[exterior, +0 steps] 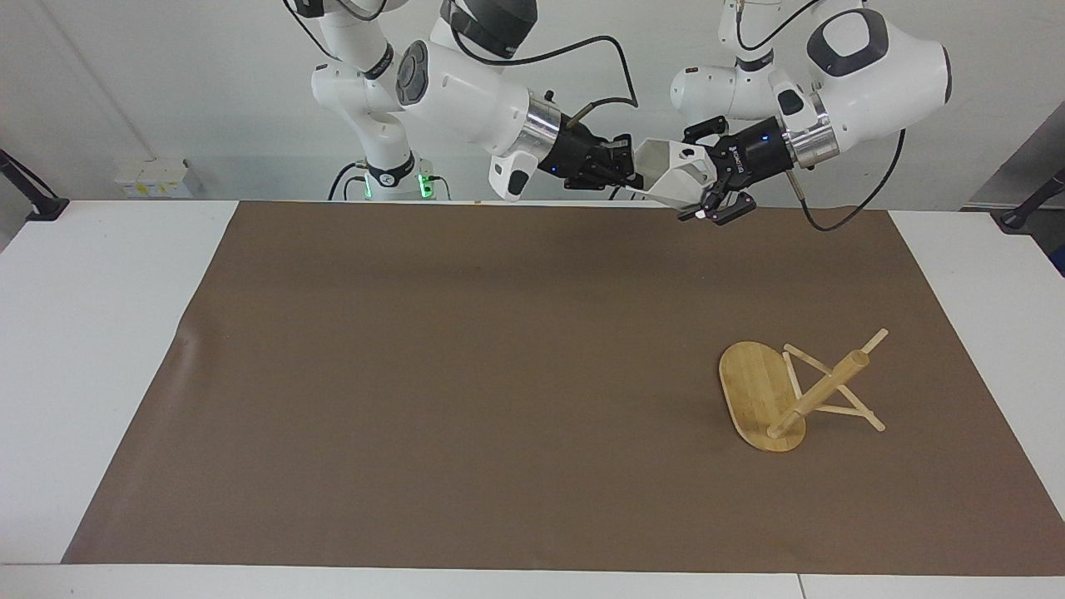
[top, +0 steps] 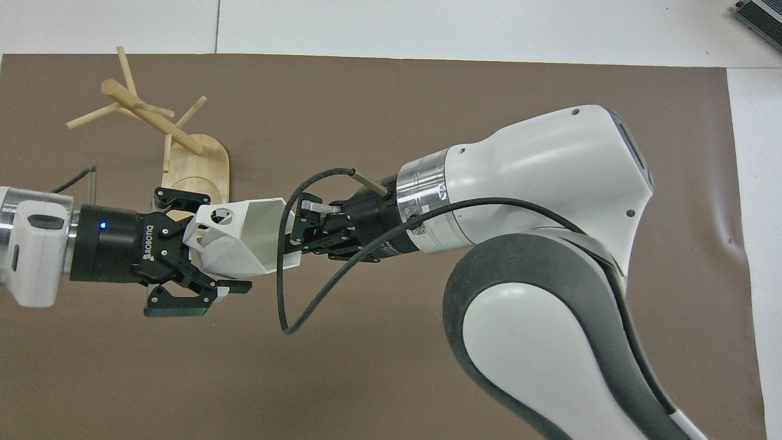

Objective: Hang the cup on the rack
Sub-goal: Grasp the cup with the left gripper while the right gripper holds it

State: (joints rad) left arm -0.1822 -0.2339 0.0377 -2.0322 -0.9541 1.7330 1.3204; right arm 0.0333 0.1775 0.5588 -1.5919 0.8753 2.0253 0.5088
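Facing view: R gripper [exterior: 628, 170] is clamped on the rim end of the cup [exterior: 674, 175] and holds it in the air on its side, over the edge of the mat [exterior: 416, 374] nearest the robots. L gripper [exterior: 701, 173] comes in at the cup's other end with fingers spread wide, one above and one below the cup body. Can't tell whether they touch it. Count: 2 arms, 2 grippers, 1 cup, 1 rack. The rack [exterior: 761, 391] sits on the mat toward the L arm's end of the table [exterior: 108, 333], well apart from the cup and farther from the robots. It has an oval base, a thick post and thin crossing pegs, with nothing on them. The surface is a brown mat on a white tabletop, with a plain pale wall [exterior: 166, 83] by the arm bases.

Overhead view: R gripper [top: 293, 229] pinches the cup [top: 244, 235] at its open mouth. The handle with its round hole faces the L gripper [top: 217, 241], whose fingers straddle that end, wide apart. The rack [top: 195, 165] is on the mat [top: 427, 91], with part of its base hidden under the L gripper. A white table strip [top: 427, 24] runs along the mat's farthest edge.
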